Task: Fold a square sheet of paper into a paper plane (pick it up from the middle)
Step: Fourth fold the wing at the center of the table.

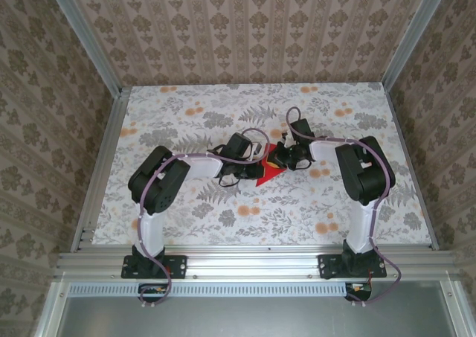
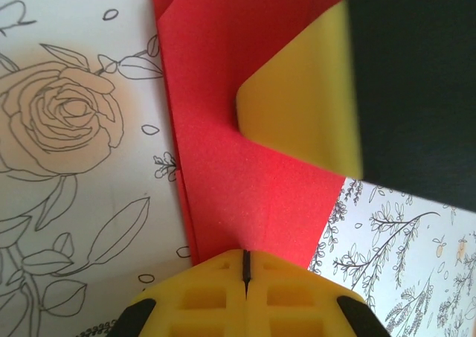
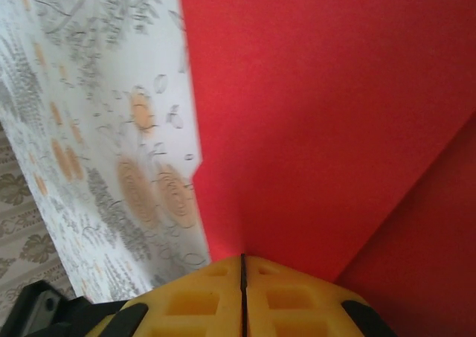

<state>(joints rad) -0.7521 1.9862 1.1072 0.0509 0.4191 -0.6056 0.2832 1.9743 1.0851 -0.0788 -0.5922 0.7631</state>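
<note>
The red paper point(image 1: 270, 173), partly folded into a pointed shape, is held between both grippers at the middle of the table. In the left wrist view the folded paper point(image 2: 238, 166) shows layered edges on its left side and a faint crease running into my left gripper point(image 2: 245, 266), whose jaws are pressed shut on its near end. My right gripper point(image 3: 242, 270) is shut on another edge of the paper point(image 3: 312, 114), where a diagonal fold line shows. From above, the left gripper point(image 1: 256, 161) and right gripper point(image 1: 278, 158) sit close together. A yellow right fingertip point(image 2: 305, 106) rests against the paper.
The floral tablecloth point(image 1: 223, 210) covers the table. Aluminium rails point(image 1: 97, 166) and patterned walls close it in on the left, right and back. Both arm bases stand at the near edge.
</note>
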